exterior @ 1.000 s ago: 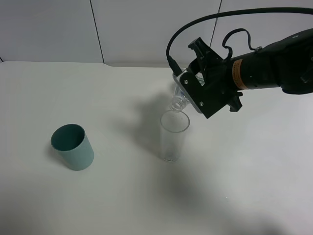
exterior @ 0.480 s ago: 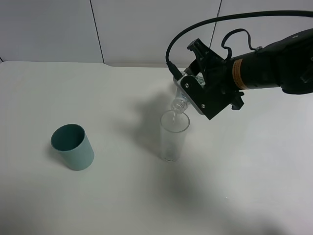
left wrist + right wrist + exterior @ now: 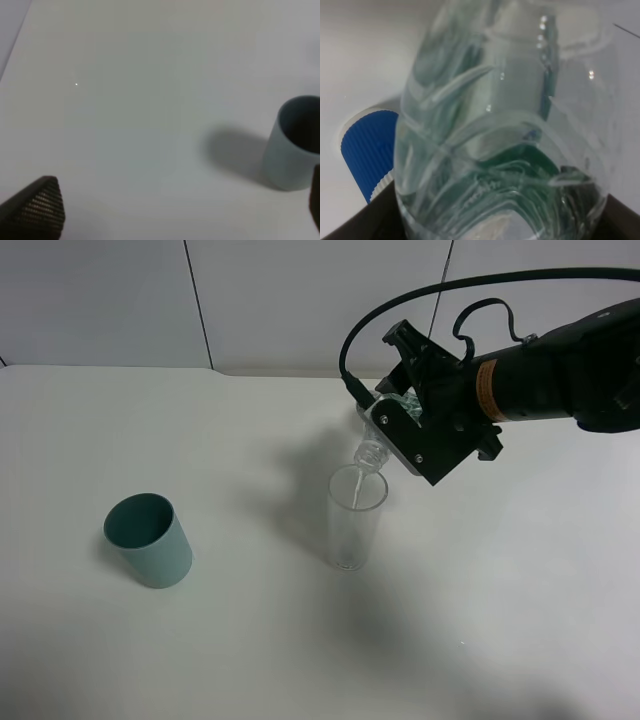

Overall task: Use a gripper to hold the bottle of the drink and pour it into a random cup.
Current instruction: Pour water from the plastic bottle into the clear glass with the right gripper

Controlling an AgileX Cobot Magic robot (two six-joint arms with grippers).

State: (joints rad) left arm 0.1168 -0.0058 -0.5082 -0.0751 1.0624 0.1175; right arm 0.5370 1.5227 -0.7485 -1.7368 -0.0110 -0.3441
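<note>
My right gripper (image 3: 412,432) is shut on the bottle of the drink (image 3: 370,450) and holds it tilted, neck pointing down to the left. The bottle's mouth sits just above the rim of the clear cup (image 3: 352,530), which stands upright mid-table. A thin pale streak runs from the mouth into the cup. In the right wrist view the clear bottle (image 3: 495,125) with its green label fills the frame. My left gripper (image 3: 175,210) is open over bare table, with one dark fingertip (image 3: 37,207) showing at the frame's corner.
A teal opaque cup (image 3: 150,540) stands at the left of the table and appears in the left wrist view as the teal cup (image 3: 295,145). Behind the bottle, a white cup with a blue band (image 3: 367,150) shows. The white table (image 3: 500,620) meets the back wall.
The right gripper has tipped the bottle a little steeper and brought its mouth closer over the cup's rim. The cups have not moved.
</note>
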